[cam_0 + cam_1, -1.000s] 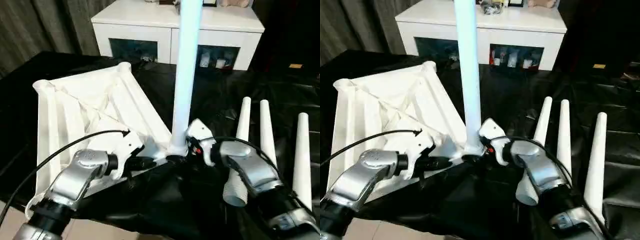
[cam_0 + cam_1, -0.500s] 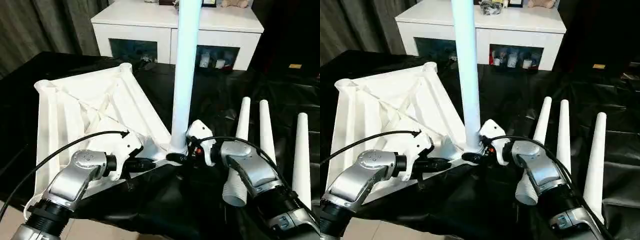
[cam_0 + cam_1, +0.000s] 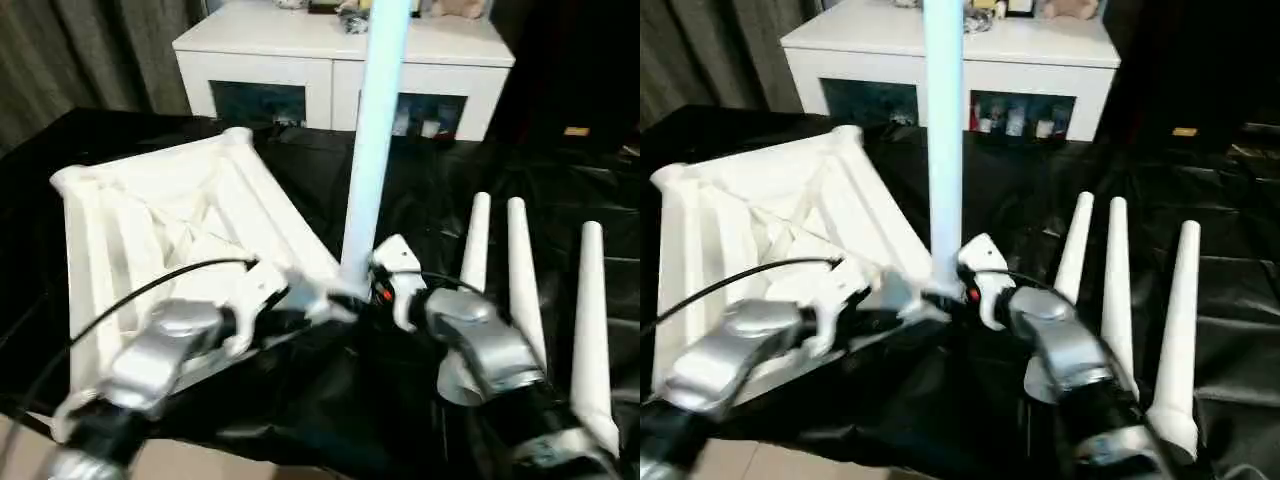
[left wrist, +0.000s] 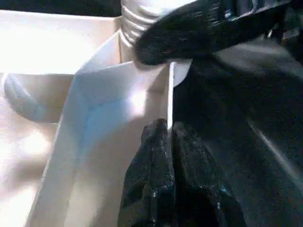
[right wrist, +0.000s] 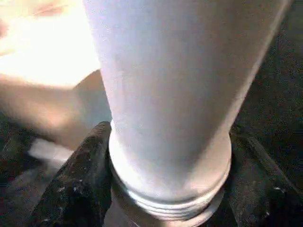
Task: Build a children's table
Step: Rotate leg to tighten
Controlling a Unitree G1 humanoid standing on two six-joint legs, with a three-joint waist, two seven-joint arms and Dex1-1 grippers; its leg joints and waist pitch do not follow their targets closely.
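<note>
Clearly the first long round white plastic leg (image 3: 372, 150) is being seated upright in the near corner of the overturned ribbed white square tabletop (image 3: 160, 230), right gripper (image 5: 165, 189) clasping its threaded base, left gripper (image 4: 168, 156) pinching the adjoining rim, so twisting tight likely comes next.

Pretty dim room overall; the forearms (image 3: 170, 345) are smeared with motion blur, and the white table top (image 4: 42, 56) blows out into glare up close.
</note>
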